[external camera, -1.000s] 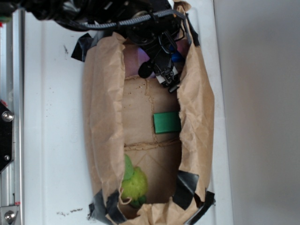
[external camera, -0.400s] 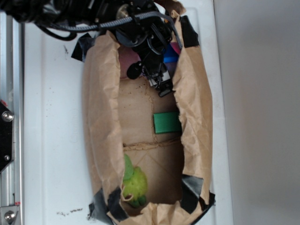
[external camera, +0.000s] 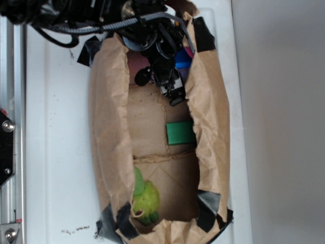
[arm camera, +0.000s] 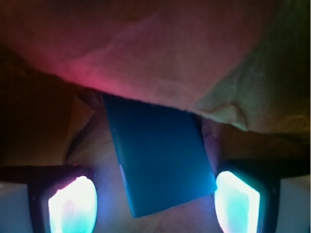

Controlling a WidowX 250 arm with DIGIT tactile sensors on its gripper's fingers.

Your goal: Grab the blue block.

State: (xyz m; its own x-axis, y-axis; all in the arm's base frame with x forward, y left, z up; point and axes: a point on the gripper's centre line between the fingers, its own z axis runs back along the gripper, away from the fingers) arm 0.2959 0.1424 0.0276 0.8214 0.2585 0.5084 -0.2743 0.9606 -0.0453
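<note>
Both fingers (arm camera: 73, 204) of the open gripper (arm camera: 155, 204) straddle the blue block (arm camera: 158, 160), which lies between them at the paper bag's (external camera: 109, 127) far end, its long axis running slightly skewed ahead.

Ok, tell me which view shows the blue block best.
The wrist view. The blue block fills the centre of the picture, lying tilted between the two lit fingers of the open claw. In the exterior view only a small blue patch shows beside the arm, at the top end of the paper bag.
</note>
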